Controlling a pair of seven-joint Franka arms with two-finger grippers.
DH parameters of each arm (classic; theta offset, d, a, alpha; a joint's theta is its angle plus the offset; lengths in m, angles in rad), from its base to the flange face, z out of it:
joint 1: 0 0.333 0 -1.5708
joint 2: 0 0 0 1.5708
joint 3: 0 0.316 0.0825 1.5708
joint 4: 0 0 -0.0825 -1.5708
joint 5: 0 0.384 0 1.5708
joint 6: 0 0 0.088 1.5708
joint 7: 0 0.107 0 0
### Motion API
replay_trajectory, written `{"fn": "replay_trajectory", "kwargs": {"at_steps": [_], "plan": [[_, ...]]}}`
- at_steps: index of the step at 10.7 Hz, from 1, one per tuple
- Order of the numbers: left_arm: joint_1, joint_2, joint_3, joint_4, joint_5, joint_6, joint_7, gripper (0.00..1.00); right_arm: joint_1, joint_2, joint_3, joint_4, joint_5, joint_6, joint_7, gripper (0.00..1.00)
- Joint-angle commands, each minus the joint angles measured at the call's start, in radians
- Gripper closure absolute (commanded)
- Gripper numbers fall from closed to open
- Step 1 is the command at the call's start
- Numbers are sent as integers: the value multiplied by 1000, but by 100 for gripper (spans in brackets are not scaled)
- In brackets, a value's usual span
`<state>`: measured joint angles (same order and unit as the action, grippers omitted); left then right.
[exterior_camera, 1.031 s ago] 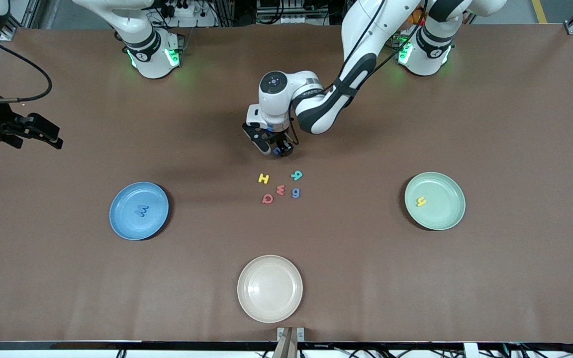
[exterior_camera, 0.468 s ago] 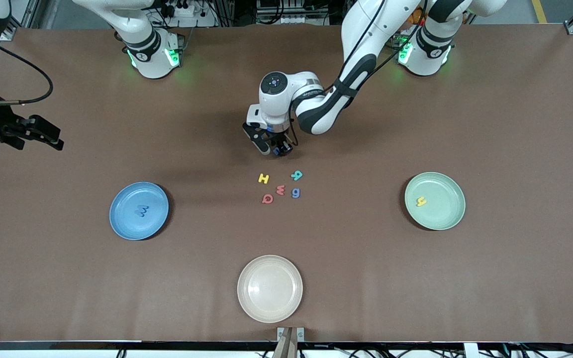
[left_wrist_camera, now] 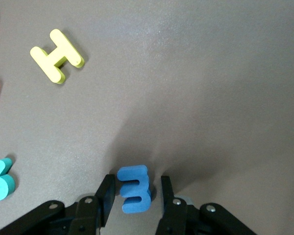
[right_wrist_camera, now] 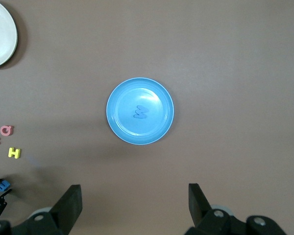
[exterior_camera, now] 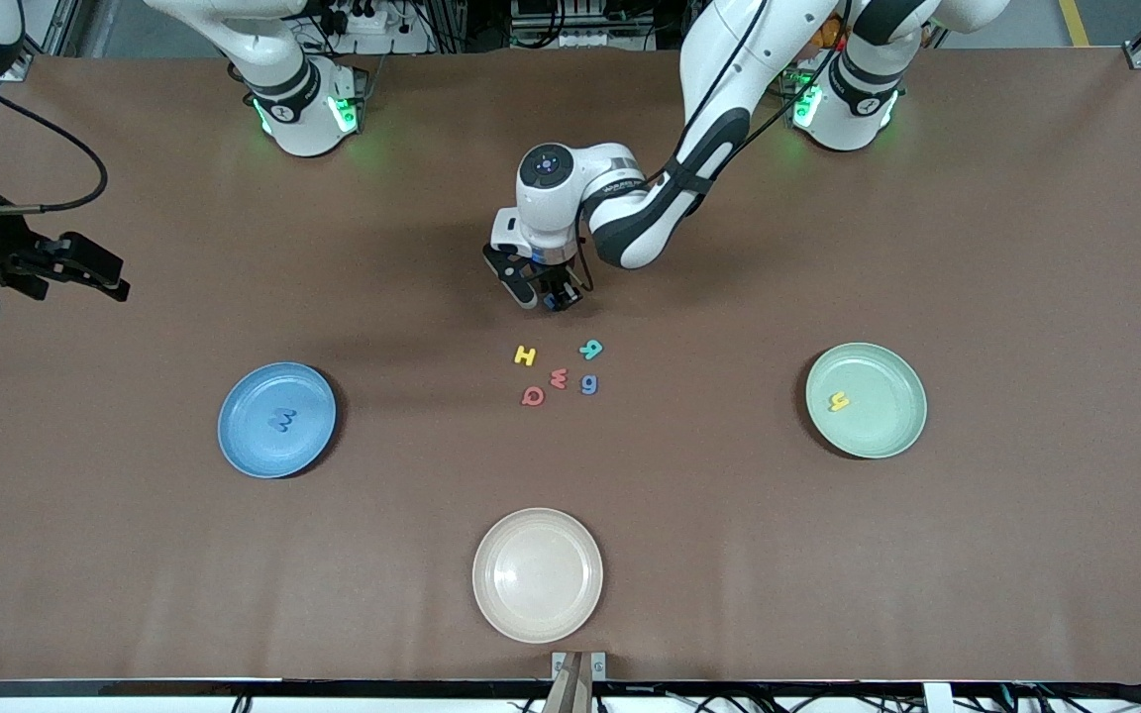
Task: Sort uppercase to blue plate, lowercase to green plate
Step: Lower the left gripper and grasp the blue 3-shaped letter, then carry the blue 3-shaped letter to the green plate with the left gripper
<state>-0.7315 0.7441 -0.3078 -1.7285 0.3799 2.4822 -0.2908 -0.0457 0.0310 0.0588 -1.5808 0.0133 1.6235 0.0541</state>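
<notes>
Five chunky, matte foam letters lie loose mid-table, among them the yellow H (exterior_camera: 525,356), red a (exterior_camera: 532,396), red w (exterior_camera: 559,377), teal R (exterior_camera: 590,349) and blue g (exterior_camera: 588,383), between the smooth round blue plate (exterior_camera: 246,446) and green plate (exterior_camera: 892,436). Farther from the front camera, the left gripper (left_wrist_camera: 134,196) is down at the table, its fingers (left_wrist_camera: 106,193) narrowed around the blue m (left_wrist_camera: 134,189), thin gaps showing either side. High over the right arm's end of the table, the right gripper (right_wrist_camera: 132,200) waits with fingers spread wide, holding nothing.
</notes>
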Motion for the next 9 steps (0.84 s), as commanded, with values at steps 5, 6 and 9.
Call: {"fn": "replay_trajectory", "kwargs": {"at_steps": [5, 6, 9], "plan": [[67, -23, 1, 20, 14, 8, 106, 84, -3, -5, 3, 25, 2, -1, -8, 7], [90, -46, -1, 17, 10, -2, 113, 92, -2, -3, 4, 27, 5, 1, -5, 9], [187, -136, -1, 15, -83, -130, 113, 100, 10, 6, 9, 35, 111, 22, 3, 9]]}}
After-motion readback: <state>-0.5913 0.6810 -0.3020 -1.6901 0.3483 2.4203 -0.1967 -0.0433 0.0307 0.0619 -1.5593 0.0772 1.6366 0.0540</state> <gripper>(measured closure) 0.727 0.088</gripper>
